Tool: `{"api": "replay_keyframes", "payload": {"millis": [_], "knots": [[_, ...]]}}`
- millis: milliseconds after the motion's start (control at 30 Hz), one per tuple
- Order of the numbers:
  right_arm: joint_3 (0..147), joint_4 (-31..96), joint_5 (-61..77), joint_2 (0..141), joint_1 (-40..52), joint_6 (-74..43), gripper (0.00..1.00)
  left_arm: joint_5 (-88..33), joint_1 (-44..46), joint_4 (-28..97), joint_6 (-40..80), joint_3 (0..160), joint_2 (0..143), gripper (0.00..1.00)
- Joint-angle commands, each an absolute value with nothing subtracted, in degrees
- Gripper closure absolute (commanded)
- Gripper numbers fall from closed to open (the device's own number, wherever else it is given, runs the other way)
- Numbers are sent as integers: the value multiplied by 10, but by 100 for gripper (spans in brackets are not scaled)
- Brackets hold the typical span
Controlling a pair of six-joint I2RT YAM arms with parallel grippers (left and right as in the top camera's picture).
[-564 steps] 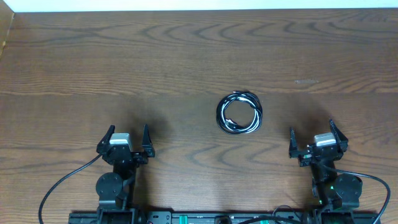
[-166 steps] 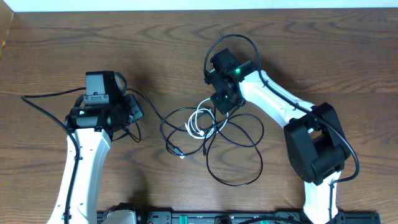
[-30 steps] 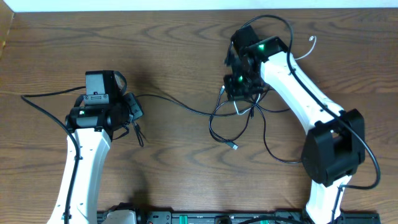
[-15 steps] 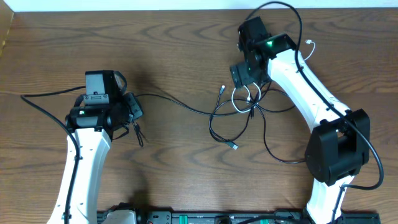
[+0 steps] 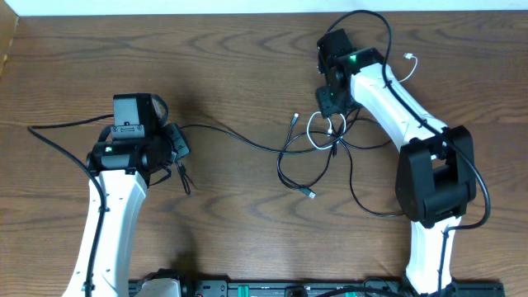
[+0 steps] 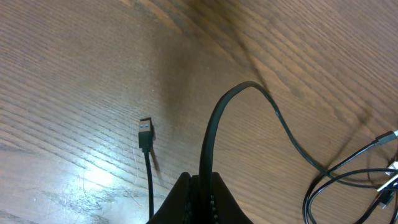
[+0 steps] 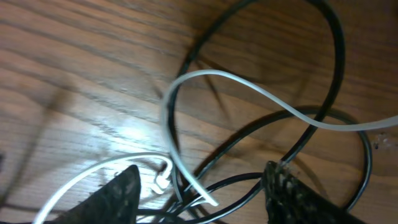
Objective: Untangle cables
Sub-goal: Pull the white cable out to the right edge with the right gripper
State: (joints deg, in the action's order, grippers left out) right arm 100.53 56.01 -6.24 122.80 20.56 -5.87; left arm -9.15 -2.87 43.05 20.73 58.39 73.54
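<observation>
On the wooden table [image 5: 247,66], right of centre: a loose tangle of cables [image 5: 318,153], thin black loops crossed with one white cord [image 5: 318,132]. Stretched leftward from that tangle across the bare wood, one black strand [image 5: 239,139], ending pinched in the left gripper [image 5: 177,147]. From the left wrist view, that left gripper [image 6: 200,186] clamped tight on the black strand [image 6: 214,124], arching up and then off to the right toward the tangle at the frame's edge; just beside the grip, a short black tail tipped with a USB plug [image 6: 145,132]. At the upper edge of the tangle, the right gripper [image 5: 330,103], pointing down at the table. From the right wrist view, its fingers [image 7: 121,193] parted at a middling width, gripping nothing, with the white cord [image 7: 249,90] curving across between them over black loops on the wood
</observation>
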Motion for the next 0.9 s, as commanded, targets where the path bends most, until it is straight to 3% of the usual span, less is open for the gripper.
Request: {"api": "replay_keyframes", "payload": {"millis": [0,67,300,333,367,400,567,867], "knots": [[1004,559,-60,1246,202,-69,50,-96,-27,430,200,591,737,93],[1004,560,-59,1256,201,-83,58,-96,-27,430,200,591,737,93],[1004,567,-43,1275,200,-94,66,-96,-27,430,200,591,737,93],[1004,568,-42,1275,200,-97,74,-96,-27,430,200,591,737,93],[1004,569,-41,1275,199,-108,93,-96,-27,430,200,591,737,93],[1004,574,-37,1274,198,-110,99,-96,-27,430,200,591,737,92],[1016,596,-7,1243,183,-113,99,-96,-27,430,200,591,737,93],[1103,602,5,1021,130,-100,99,-96,-27,431,200,591,737,93]]}}
